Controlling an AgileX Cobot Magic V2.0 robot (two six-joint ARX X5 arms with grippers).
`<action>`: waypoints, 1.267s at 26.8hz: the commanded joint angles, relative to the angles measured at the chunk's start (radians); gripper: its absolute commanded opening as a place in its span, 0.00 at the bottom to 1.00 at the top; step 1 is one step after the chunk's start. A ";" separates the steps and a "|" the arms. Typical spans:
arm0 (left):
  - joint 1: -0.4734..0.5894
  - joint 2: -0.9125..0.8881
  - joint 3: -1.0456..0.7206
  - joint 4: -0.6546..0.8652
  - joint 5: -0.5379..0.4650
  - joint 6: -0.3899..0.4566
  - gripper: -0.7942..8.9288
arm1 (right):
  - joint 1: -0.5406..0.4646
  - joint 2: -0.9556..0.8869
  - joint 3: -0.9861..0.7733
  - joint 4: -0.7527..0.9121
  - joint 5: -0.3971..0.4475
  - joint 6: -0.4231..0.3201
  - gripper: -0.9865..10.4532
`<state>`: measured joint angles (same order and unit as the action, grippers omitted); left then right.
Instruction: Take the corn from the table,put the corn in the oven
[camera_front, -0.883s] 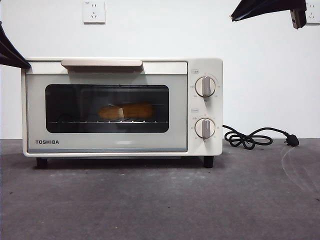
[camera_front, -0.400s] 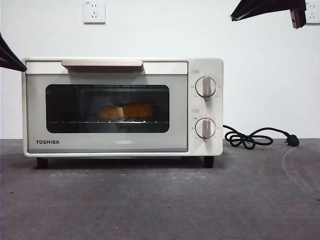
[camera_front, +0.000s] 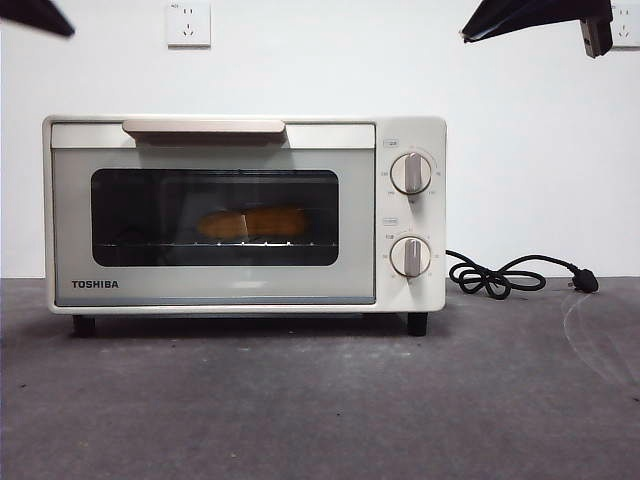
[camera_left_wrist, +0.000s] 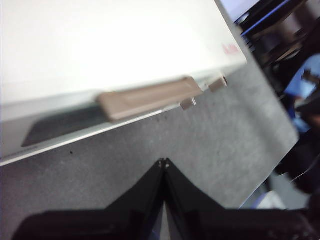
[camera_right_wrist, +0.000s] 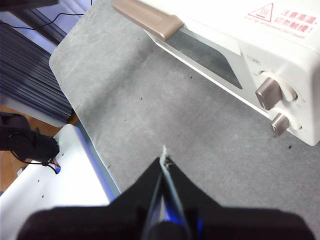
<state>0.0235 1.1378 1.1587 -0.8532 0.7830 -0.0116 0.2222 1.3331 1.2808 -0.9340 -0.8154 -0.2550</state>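
The corn (camera_front: 252, 222) lies on the rack inside the oven (camera_front: 244, 213), dim behind the shut glass door, so the task looks finished. The left claw (camera_left_wrist: 164, 163) hangs higher than the oven's handle (camera_left_wrist: 149, 98) and to the left of it, tips together, empty. The right claw (camera_right_wrist: 164, 161) waits over the tabletop (camera_right_wrist: 165, 120), apparently closed too.

The corn (camera_front: 251, 222) lies inside the oven (camera_front: 245, 212), which stands on the table (camera_front: 320, 400).

oven (camera_front: 410, 130) cream-white | corn (camera_front: 252, 221) yellow-orange | table (camera_front: 320, 400) mottled dark grey
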 joint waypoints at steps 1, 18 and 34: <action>-0.083 -0.079 -0.002 -0.025 -0.095 -0.034 0.07 | 0.000 0.006 -0.001 0.007 -0.003 -0.010 0.08; -0.508 -0.195 -0.002 -0.093 -0.600 -0.162 0.07 | 0.001 0.006 -0.001 0.013 -0.003 -0.011 0.08; -0.507 -0.186 -0.002 -0.112 -0.601 -0.175 0.08 | 0.000 0.006 -0.001 0.029 0.030 -0.010 0.09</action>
<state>-0.4812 0.9493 1.1587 -0.9768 0.1856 -0.1776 0.2222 1.3331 1.2808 -0.9127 -0.7914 -0.2550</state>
